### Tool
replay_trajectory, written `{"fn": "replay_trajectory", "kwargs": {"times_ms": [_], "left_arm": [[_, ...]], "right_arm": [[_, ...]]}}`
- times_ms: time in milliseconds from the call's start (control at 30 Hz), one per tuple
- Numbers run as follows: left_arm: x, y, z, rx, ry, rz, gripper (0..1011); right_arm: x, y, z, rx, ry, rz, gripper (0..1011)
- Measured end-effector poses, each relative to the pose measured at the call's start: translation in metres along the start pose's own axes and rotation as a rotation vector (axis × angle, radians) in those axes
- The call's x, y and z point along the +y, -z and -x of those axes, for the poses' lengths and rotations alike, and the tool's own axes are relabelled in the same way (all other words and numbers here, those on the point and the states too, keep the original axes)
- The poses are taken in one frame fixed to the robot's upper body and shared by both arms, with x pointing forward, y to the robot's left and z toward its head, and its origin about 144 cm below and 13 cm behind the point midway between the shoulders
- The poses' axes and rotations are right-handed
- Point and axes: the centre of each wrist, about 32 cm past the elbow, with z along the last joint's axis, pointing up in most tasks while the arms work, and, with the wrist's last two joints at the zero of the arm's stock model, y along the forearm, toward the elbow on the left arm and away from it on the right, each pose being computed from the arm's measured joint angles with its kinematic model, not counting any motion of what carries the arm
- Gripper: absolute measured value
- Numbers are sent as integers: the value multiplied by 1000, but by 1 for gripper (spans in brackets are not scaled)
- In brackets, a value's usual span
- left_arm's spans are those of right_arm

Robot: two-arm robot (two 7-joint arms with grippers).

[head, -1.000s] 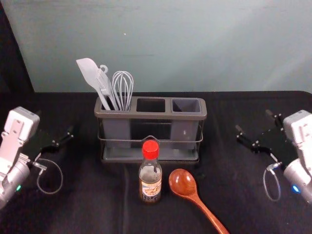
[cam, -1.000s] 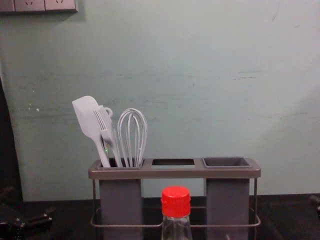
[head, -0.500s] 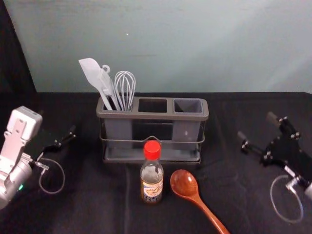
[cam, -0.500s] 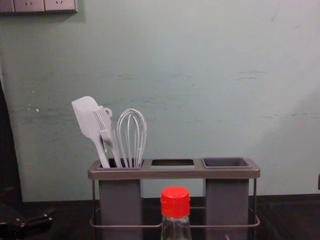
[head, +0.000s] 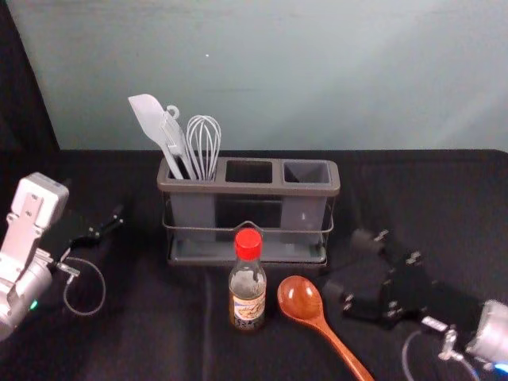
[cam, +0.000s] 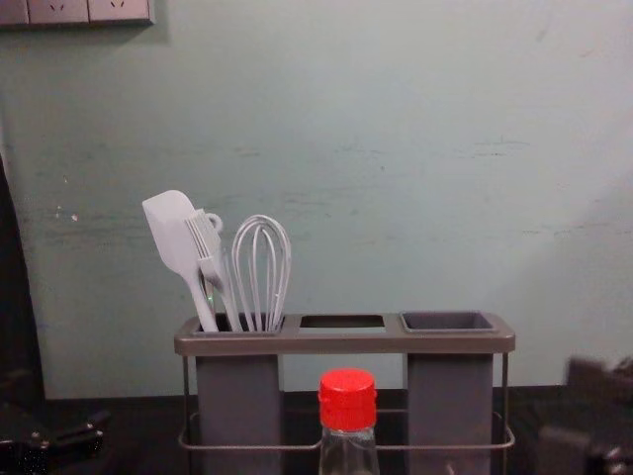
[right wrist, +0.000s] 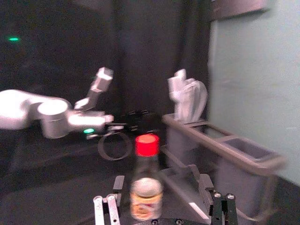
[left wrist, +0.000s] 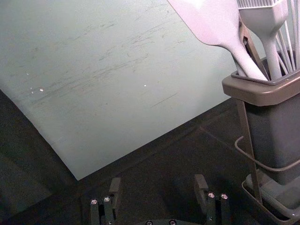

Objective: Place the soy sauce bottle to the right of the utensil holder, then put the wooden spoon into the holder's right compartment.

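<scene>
Since the bottle has to end up to the right of the utensil holder [head: 248, 189], it makes sense that the right gripper [head: 350, 266] is the one at work. It's out over the table [head: 151, 349], to the right of the spoon's bowl, fingers spread with nothing between the tips. The wrist view has it facing the soy sauce bottle [head: 247, 298], so I'd guess it wants to straddle the glass body from the side, with the gap wide enough to take it. The left gripper [left wrist: 158, 184] is idle off to the holder's left, also spread and empty.

As for the bottle, it's standing upright in front of the holder's middle, red cap [head: 248, 244] up, long axis vertical, label toward the robot. Nice for a side grab, and imo it should be set down just as upright.

The wooden spoon [head: 301, 299] lies flat just right of the bottle. Bowl points toward the holder, handle runs diagonally back toward the robot and off to the right. That'll need turning upright before it goes in the empty right compartment [head: 306, 172]. Only worry: the bowl sits between gripper and bottle, so a low approach could nudge it.
</scene>
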Motion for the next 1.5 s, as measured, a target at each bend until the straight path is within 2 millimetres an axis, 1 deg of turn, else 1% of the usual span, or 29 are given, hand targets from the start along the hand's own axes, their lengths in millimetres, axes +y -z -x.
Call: {"fn": "replay_trajectory", "kwargs": {"times_ms": [133, 167, 333, 533, 867, 1267, 1500], "left_arm": [[0, 0, 0, 0, 0, 0, 1012], [0, 0, 0, 0, 0, 0, 1012], [0, 0, 0, 0, 0, 0, 1012], [0, 0, 0, 0, 0, 0, 1011], [0, 0, 0, 0, 0, 0, 1012], [0, 0, 0, 0, 0, 0, 1011], [0, 0, 0, 0, 0, 0, 1011]], "right_arm": [[14, 3, -4, 23, -75, 14, 1000], [20, 4, -7, 28, -101, 22, 1000], [40, 3, -14, 36, -152, 50, 1000], [57, 1, -21, 42, -180, 62, 1000], [88, 4, -31, 81, -208, 69, 1000], [114, -2, -37, 65, -216, 98, 1000], [121, -3, -38, 52, -215, 106, 1000]]}}
